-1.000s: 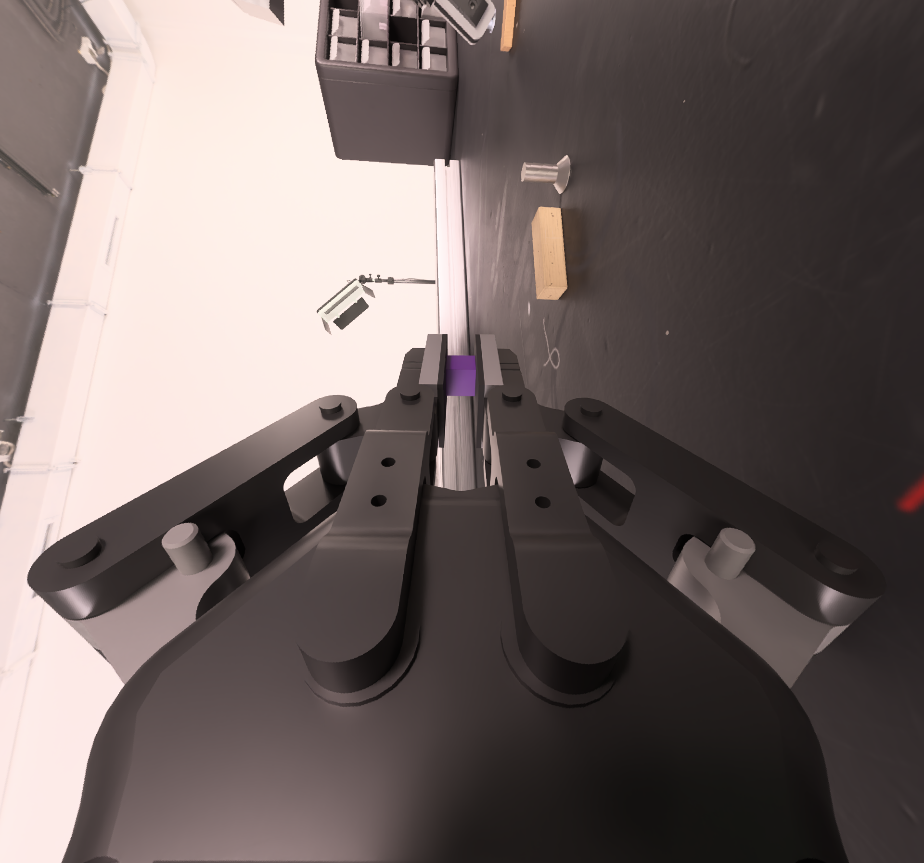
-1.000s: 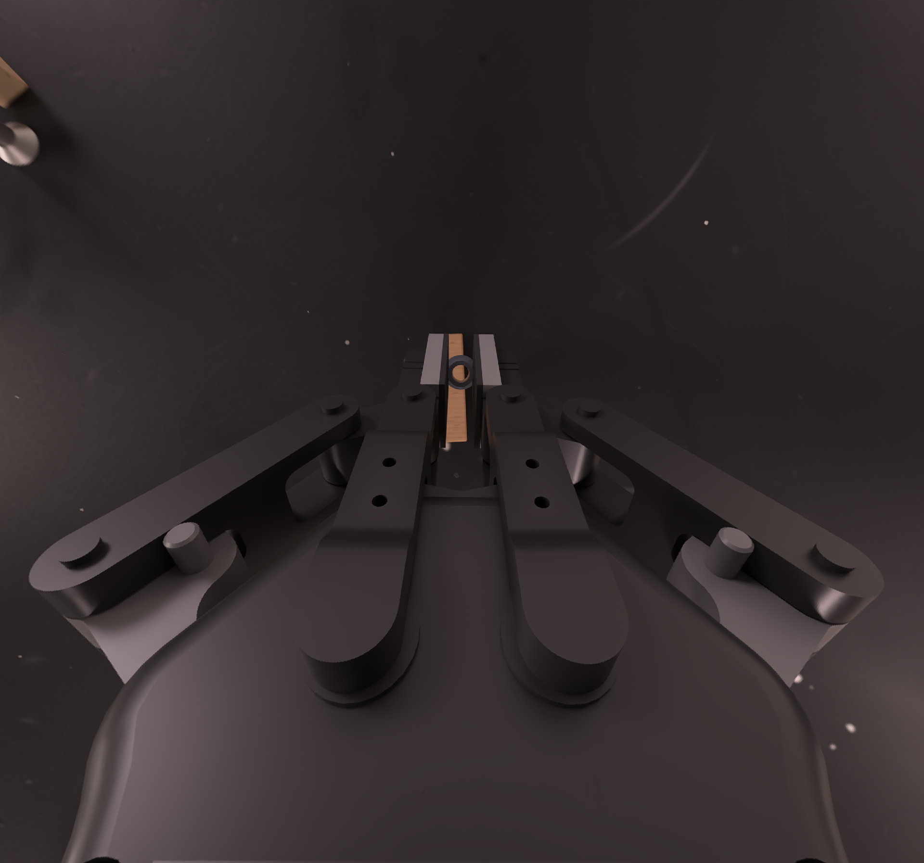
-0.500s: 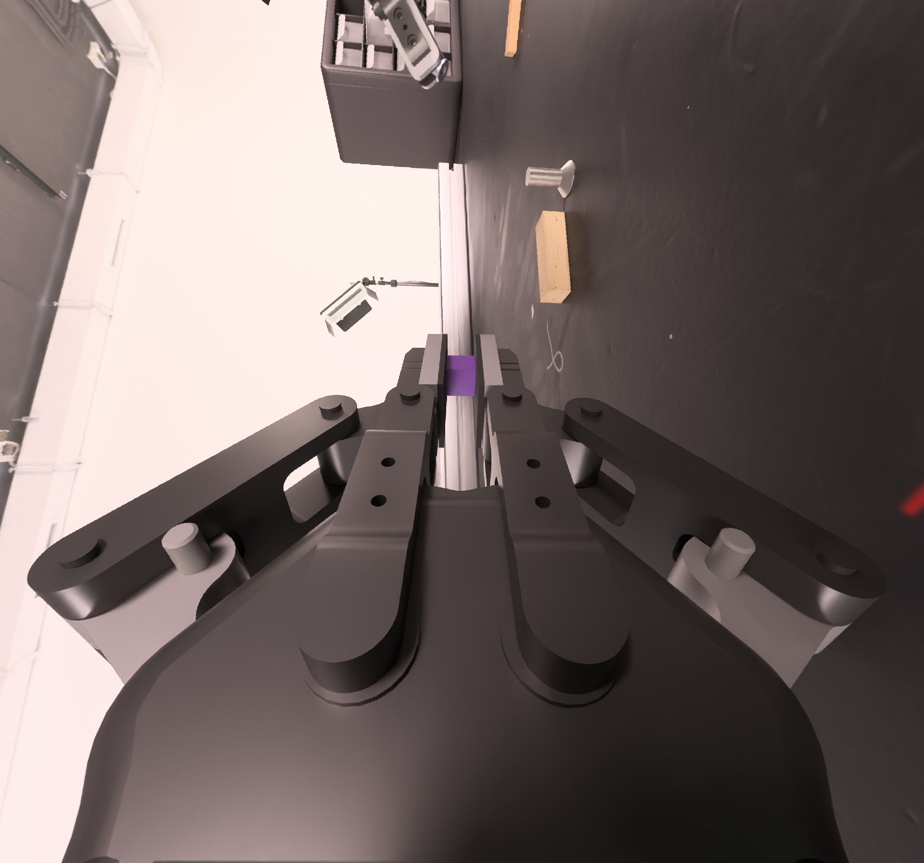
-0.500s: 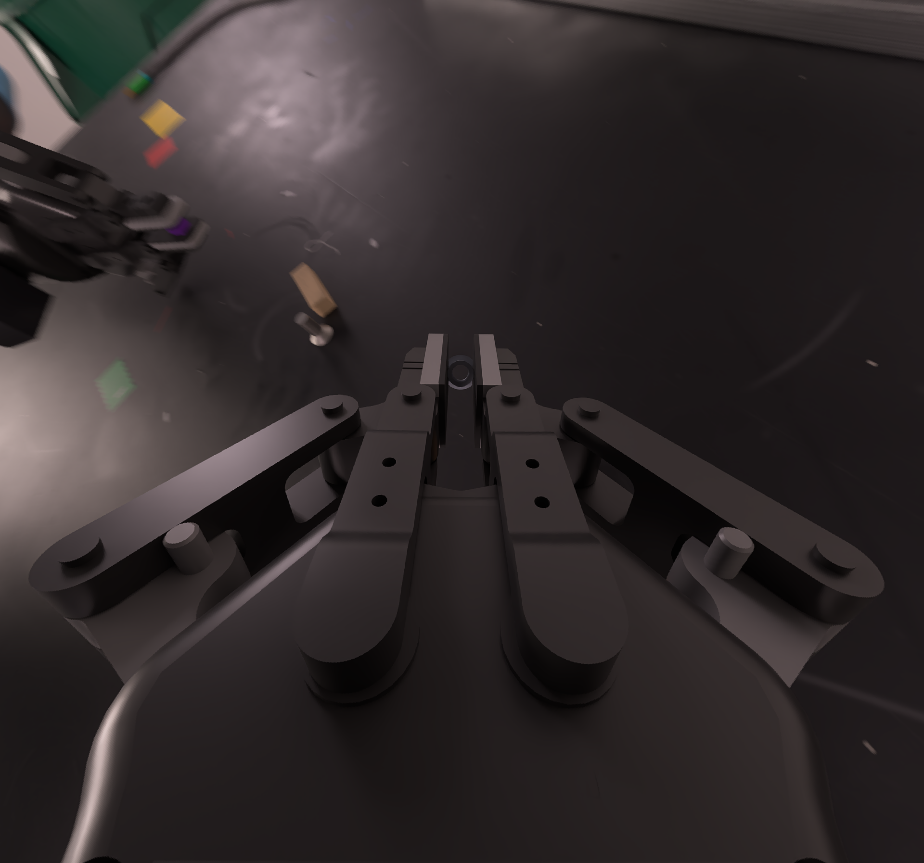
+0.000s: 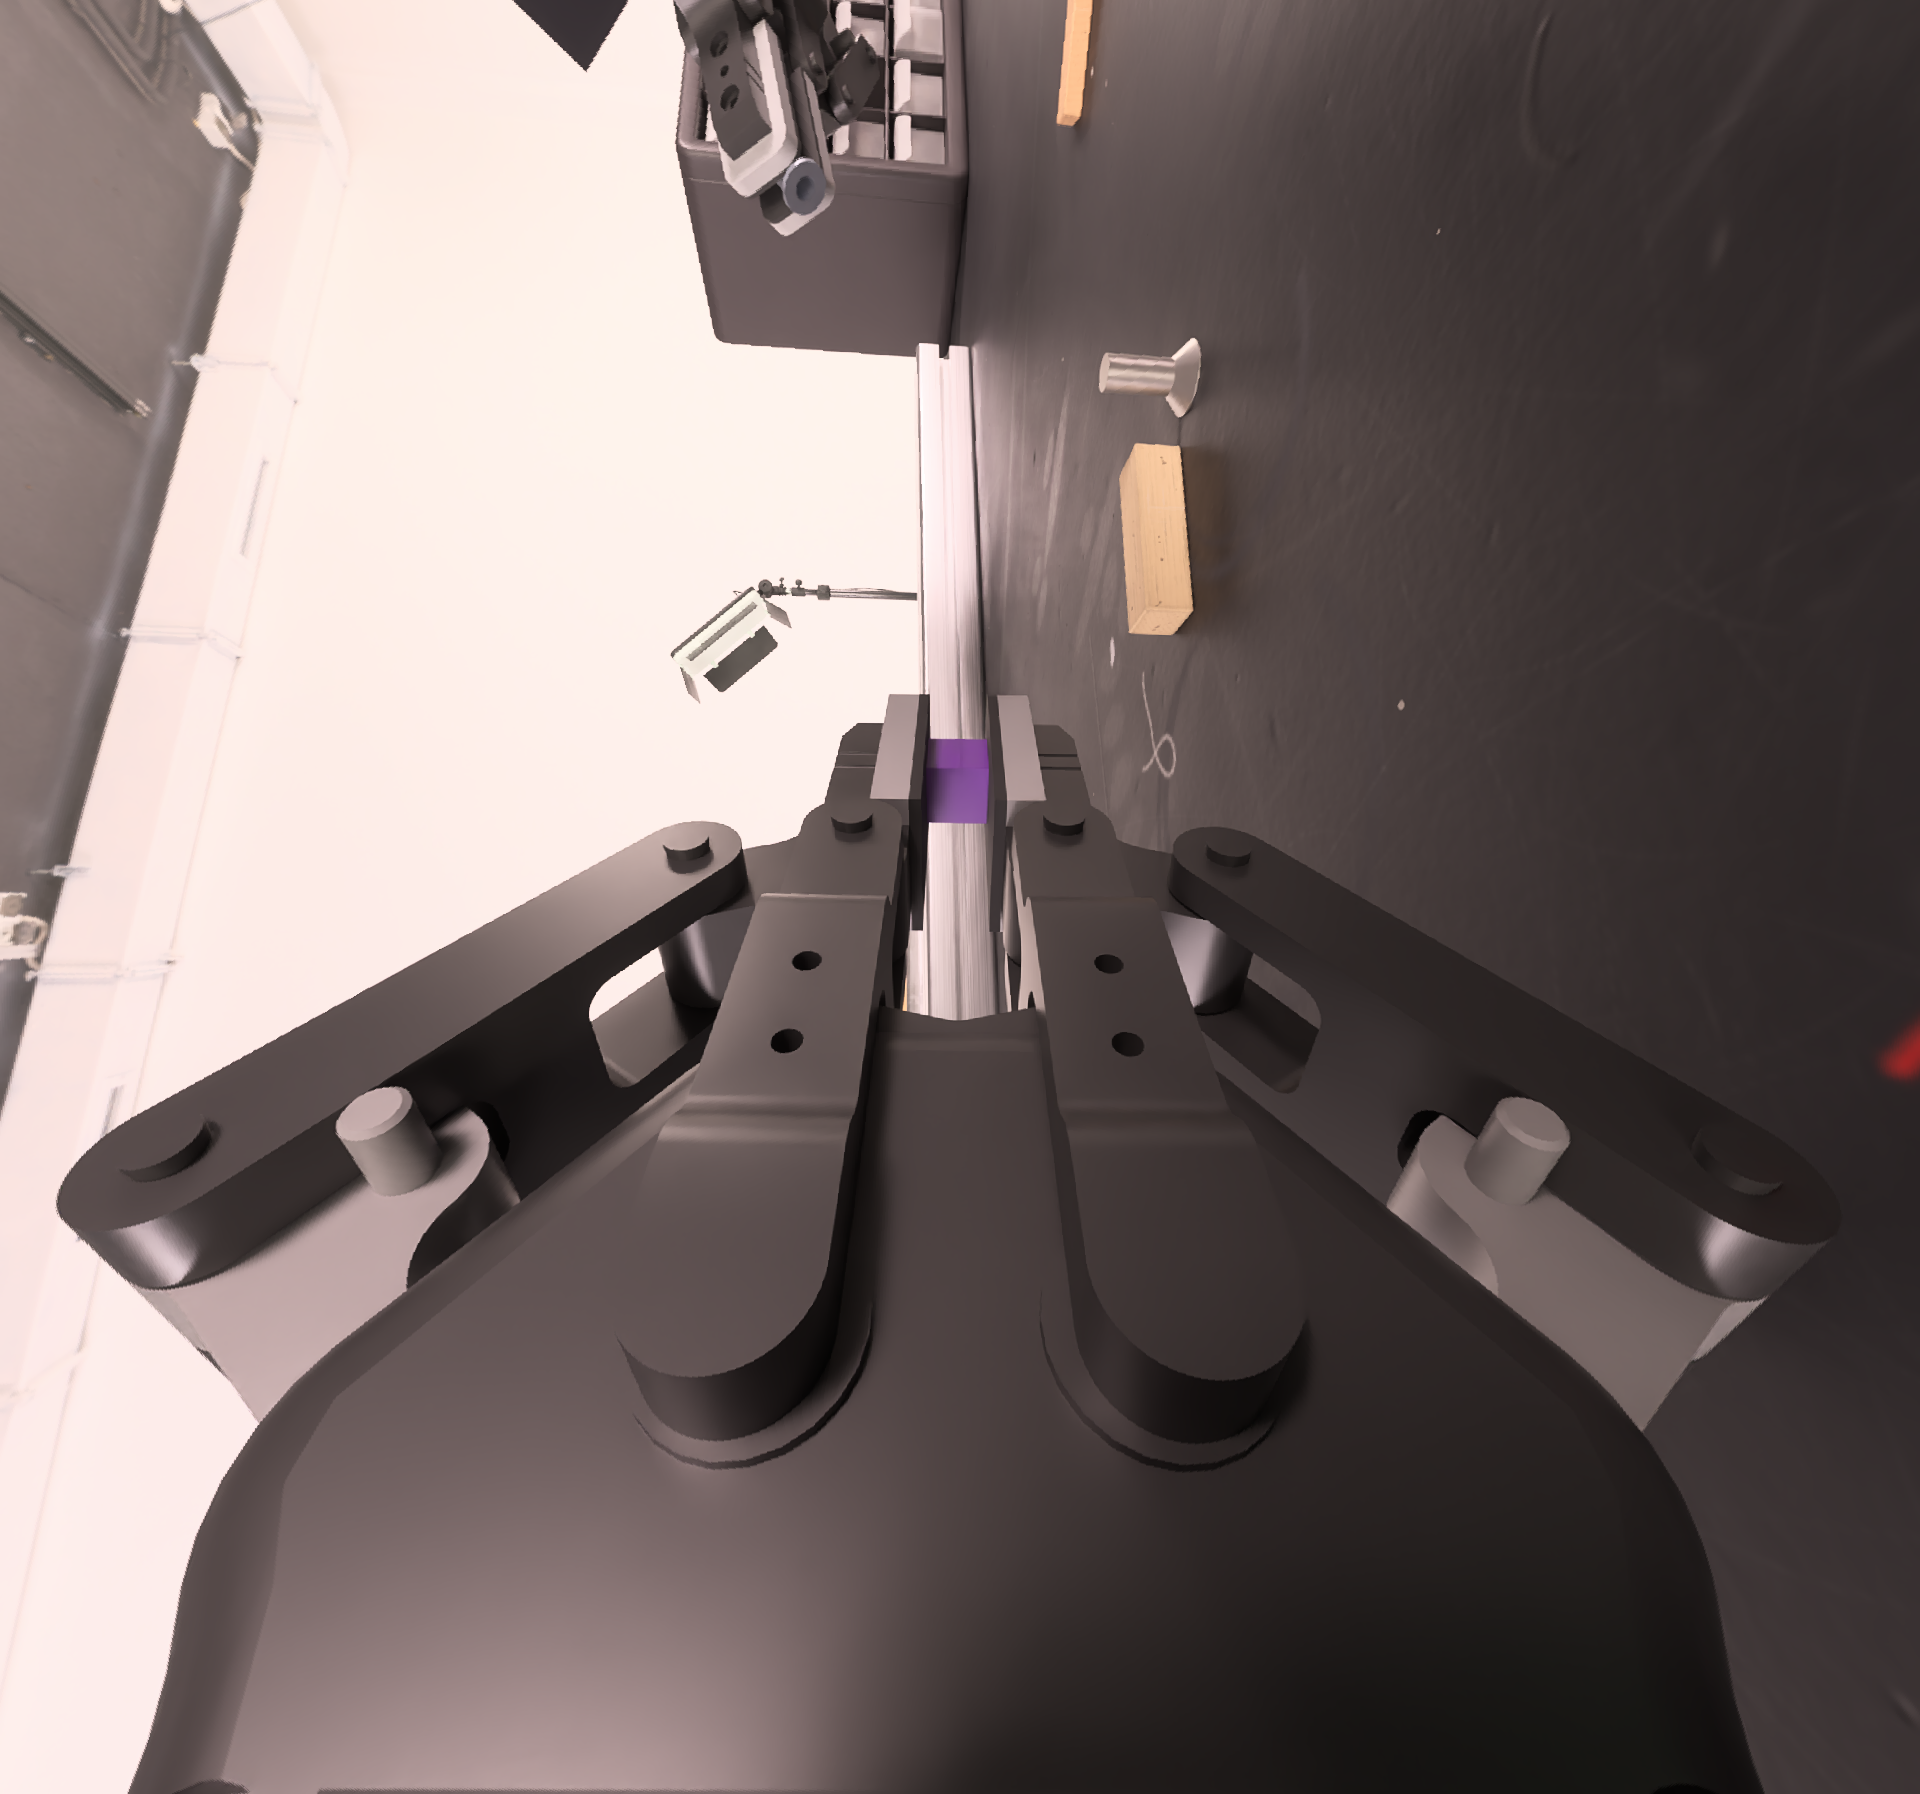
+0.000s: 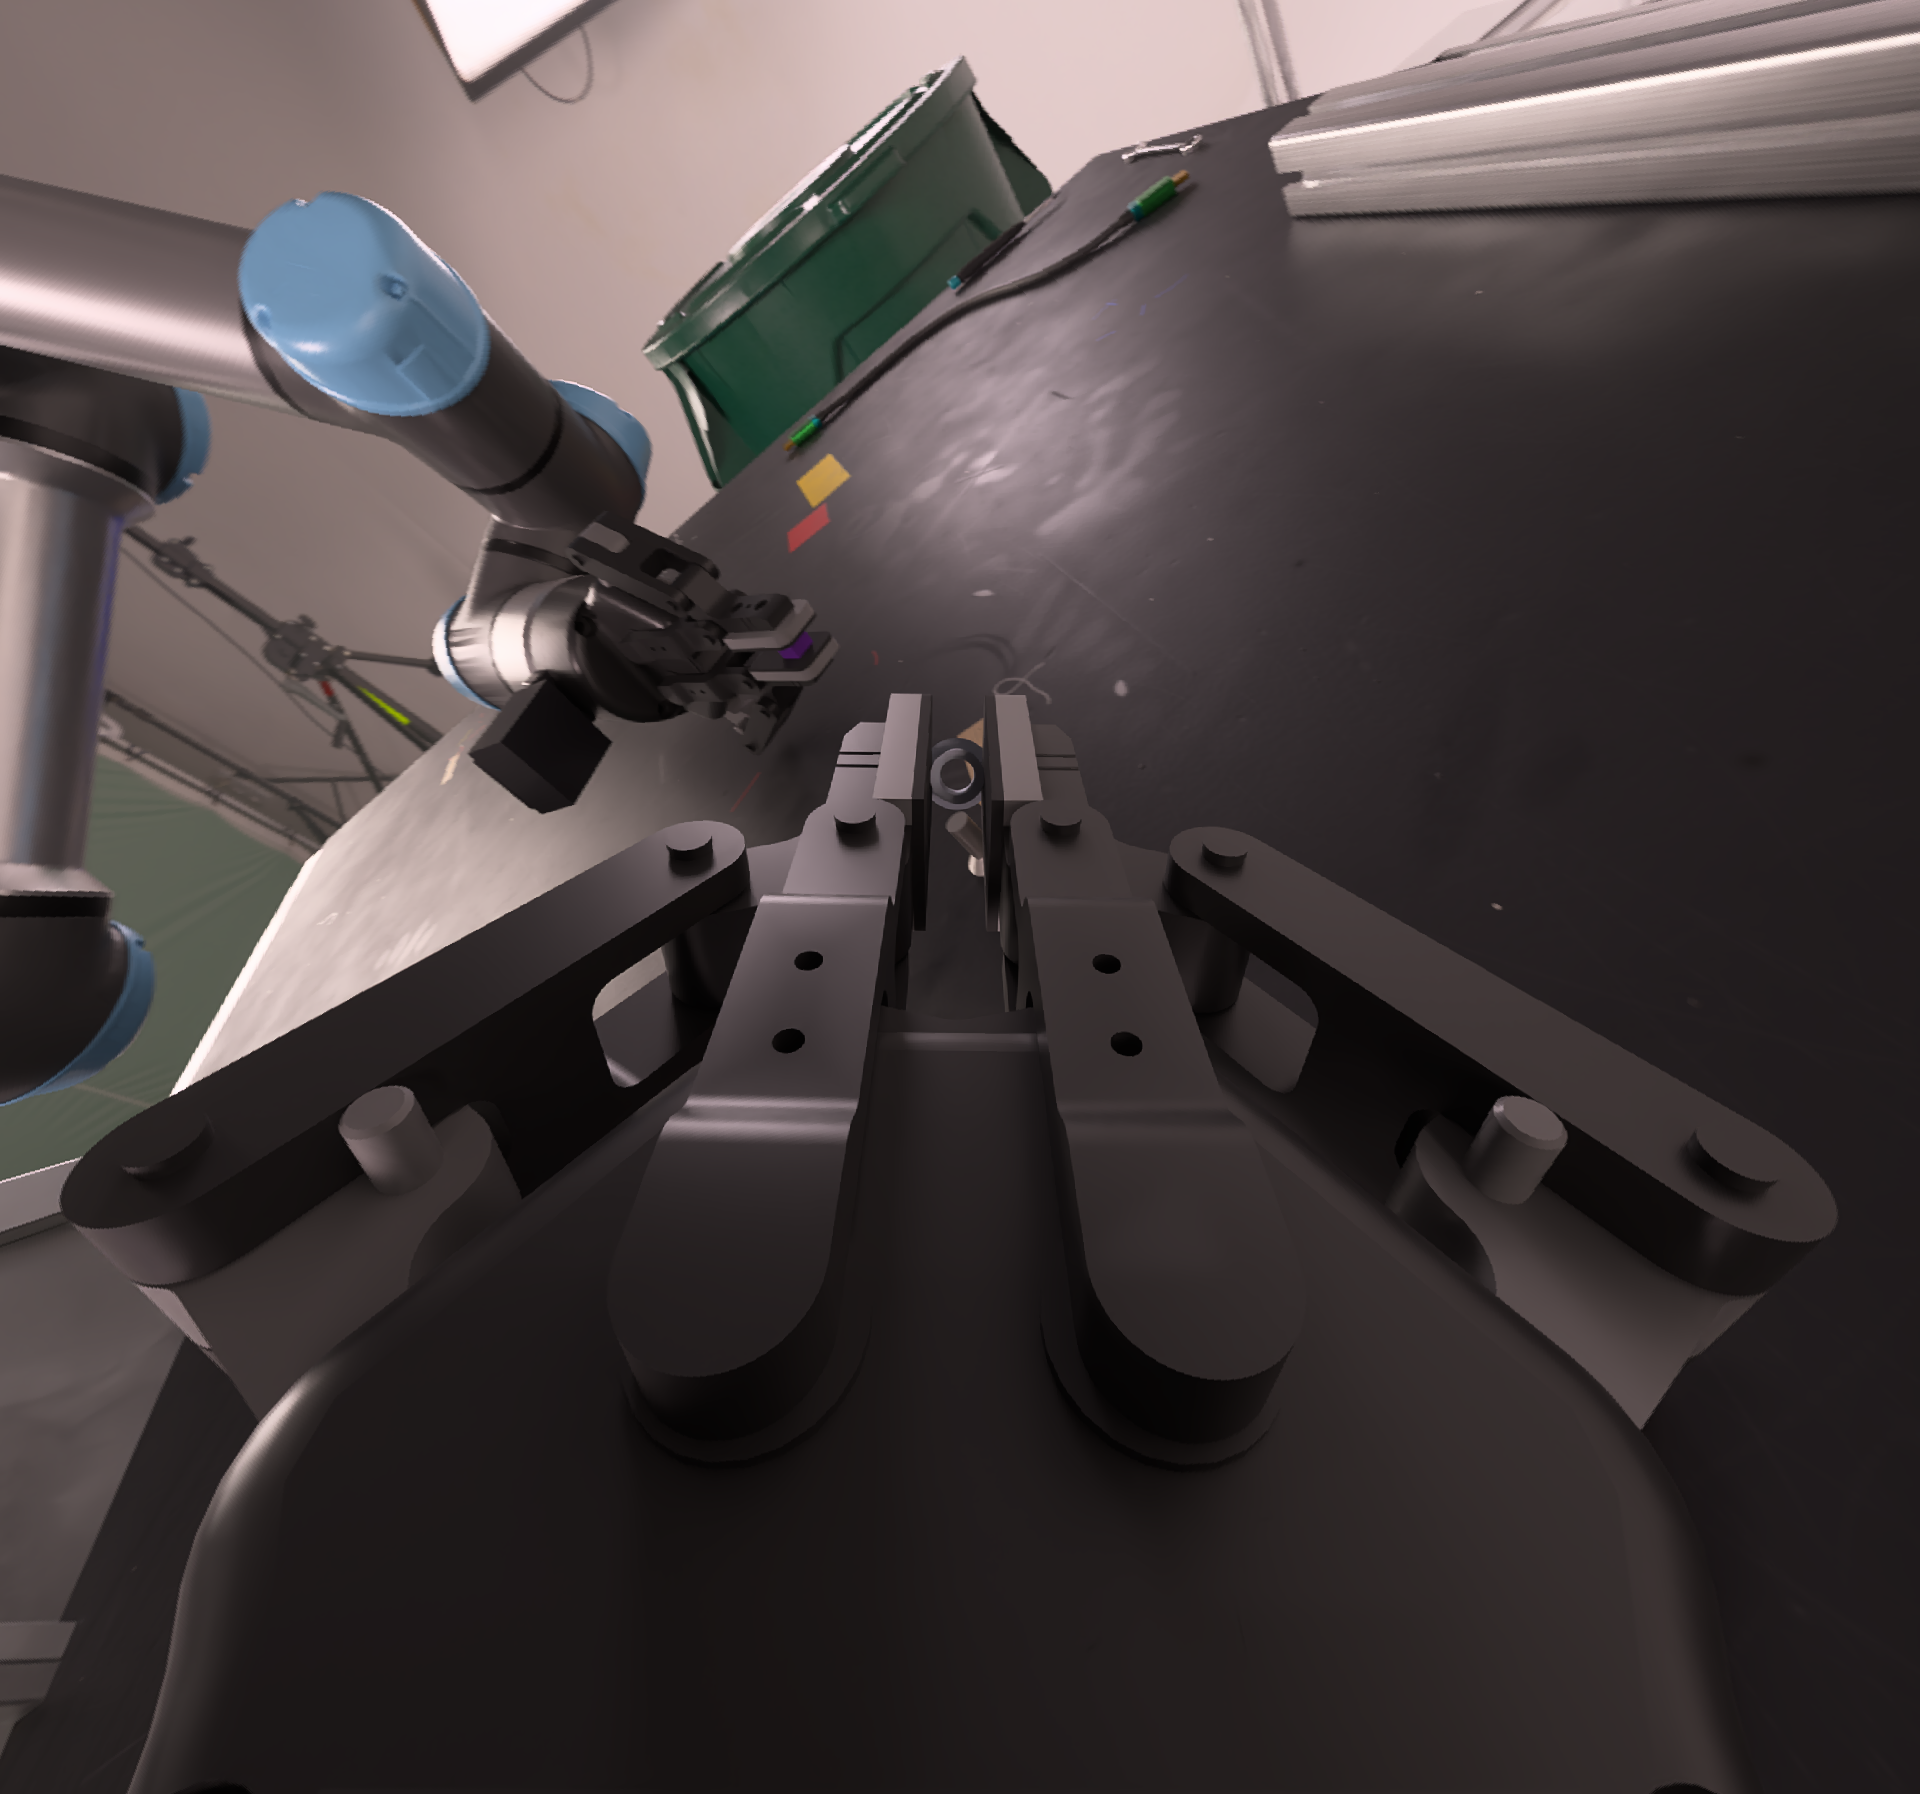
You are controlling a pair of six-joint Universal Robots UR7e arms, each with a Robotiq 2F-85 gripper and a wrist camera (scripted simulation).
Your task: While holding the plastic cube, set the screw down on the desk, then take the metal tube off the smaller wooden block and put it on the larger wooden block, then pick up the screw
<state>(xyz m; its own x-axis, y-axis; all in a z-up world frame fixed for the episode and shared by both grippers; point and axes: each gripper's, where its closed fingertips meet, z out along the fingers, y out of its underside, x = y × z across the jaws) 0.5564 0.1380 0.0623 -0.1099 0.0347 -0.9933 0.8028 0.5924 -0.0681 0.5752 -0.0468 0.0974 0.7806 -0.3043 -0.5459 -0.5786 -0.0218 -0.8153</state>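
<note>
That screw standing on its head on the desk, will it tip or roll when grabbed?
The screw stands on its wide flat head, shank up, so it probably sits steady until nudged sideways. Toppled, its round shank and flared head would likely roll in a curve. The thin, smooth-looking shank may slip unless squeezed squarely.

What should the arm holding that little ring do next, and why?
Probably carry the metal tube toward the larger wooden block: the right gripper grips it in the air, and the screw already lies on the desk.
</note>
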